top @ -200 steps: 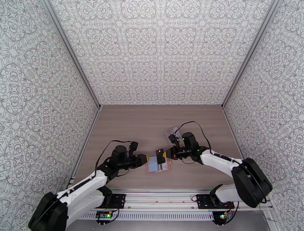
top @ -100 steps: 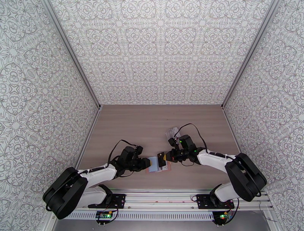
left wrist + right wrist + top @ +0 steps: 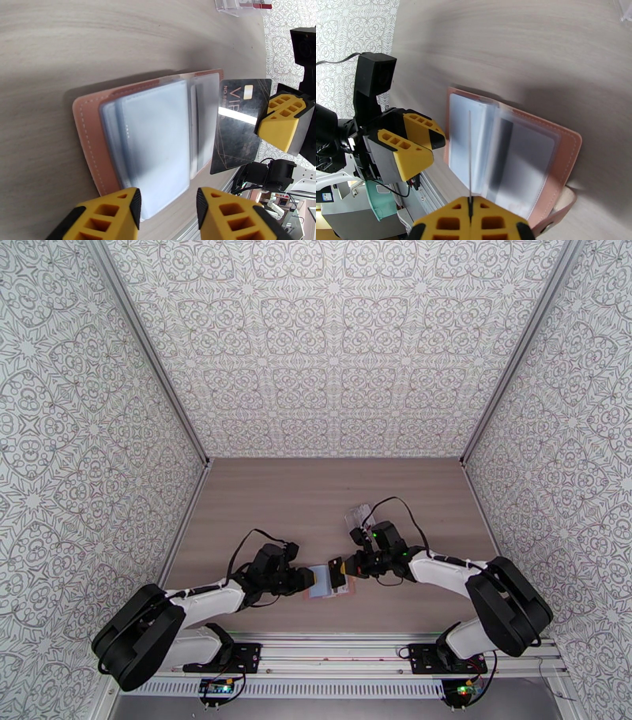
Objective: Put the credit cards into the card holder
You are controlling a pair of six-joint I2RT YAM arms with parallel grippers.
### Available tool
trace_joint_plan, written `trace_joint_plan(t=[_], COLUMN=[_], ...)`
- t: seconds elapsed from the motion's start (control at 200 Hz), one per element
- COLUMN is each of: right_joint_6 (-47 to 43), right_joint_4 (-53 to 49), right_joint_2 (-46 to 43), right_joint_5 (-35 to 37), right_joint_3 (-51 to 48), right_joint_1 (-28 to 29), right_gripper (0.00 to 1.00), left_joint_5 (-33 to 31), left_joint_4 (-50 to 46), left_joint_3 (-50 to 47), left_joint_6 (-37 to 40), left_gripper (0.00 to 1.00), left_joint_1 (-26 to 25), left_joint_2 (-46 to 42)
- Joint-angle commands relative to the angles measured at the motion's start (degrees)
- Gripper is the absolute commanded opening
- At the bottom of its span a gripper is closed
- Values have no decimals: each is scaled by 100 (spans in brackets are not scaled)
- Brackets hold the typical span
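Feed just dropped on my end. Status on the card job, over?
Left gripper open, straddling the card holder's sleeve edge. Right gripper shut on black card, poised over open pockets, not yet in. Clear pouch apart, not in the way.

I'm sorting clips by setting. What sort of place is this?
Probably a lab test cell, not a home or shop. Patterned panels wall in a small wood-look table. The left arm and right arm are bolted to a metal rail at its near edge.
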Motion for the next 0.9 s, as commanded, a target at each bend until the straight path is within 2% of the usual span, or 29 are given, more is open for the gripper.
trace_joint_plan(t=[0.0, 0.475, 0.895], right_joint_6=[-147, -165, -11], right_joint_4=[-221, -440, -300], right_joint_2=[-67, -139, 50], right_joint_5=[114, 255, 309], right_joint_3=[99, 255, 424], right_joint_1=[62, 69, 199], right_gripper=[0, 0, 0], left_joint_5=[-146, -552, -723], left_joint_4=[-217, -677, -849], left_joint_3=[187, 524, 711], left_joint_6=[96, 138, 221], left_gripper=[44, 44, 43], left_joint_1=[-56, -318, -325], left_joint_2=[-4, -7, 287])
